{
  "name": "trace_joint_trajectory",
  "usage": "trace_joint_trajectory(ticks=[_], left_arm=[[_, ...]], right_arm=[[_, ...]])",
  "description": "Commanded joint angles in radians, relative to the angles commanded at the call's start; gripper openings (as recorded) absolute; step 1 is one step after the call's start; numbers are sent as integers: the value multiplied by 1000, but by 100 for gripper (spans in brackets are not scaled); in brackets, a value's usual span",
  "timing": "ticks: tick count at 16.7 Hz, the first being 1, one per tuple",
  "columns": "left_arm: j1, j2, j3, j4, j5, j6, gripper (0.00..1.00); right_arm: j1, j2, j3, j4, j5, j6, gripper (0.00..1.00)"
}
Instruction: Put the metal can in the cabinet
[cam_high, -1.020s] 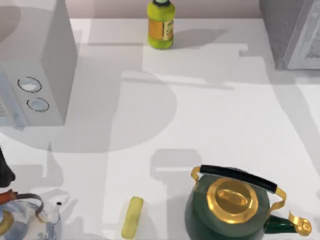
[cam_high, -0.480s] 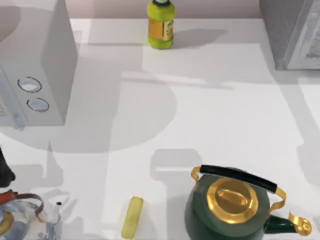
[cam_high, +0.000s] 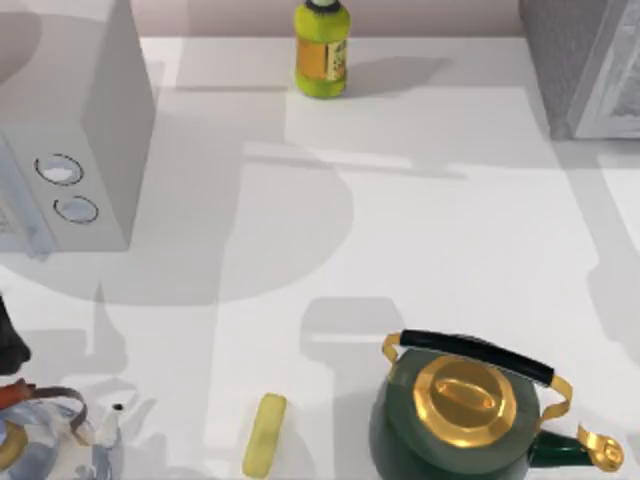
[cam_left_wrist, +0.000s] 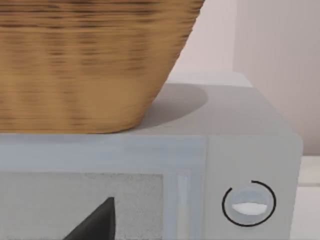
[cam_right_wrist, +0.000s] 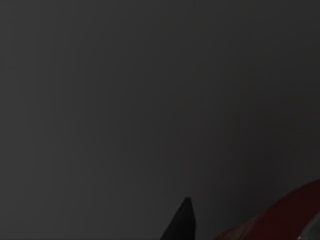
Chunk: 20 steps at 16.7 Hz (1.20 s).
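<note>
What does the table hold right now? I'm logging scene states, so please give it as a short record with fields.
back edge: yellow-green bottle, upright
back right corner: cabinet, speckled grey
left side: white box with two round dials; a woven basket rests on top of it in the left wrist view
front right: green kettle with gold lid and black handle
front middle: small yellow bar
front left corner: glass teapot, partly cut off
right wrist view: dark, with a red curved edge at one corner

Left arm (cam_high: 10, 335) low at table's left edge. Right wrist view dark; one dark fingertip (cam_right_wrist: 181, 222) visible.
</note>
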Motion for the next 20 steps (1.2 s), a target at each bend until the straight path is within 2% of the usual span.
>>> trace_joint_trajectory(ticks=[1, 14, 20], left_arm=[[0, 0, 0, 0, 0, 0, 100], [0, 0, 0, 0, 0, 0, 100], [0, 0, 0, 0, 0, 0, 100]], right_arm=[[0, 0, 0, 0, 0, 0, 0], [0, 0, 0, 0, 0, 0, 98], [0, 0, 0, 0, 0, 0, 100]])
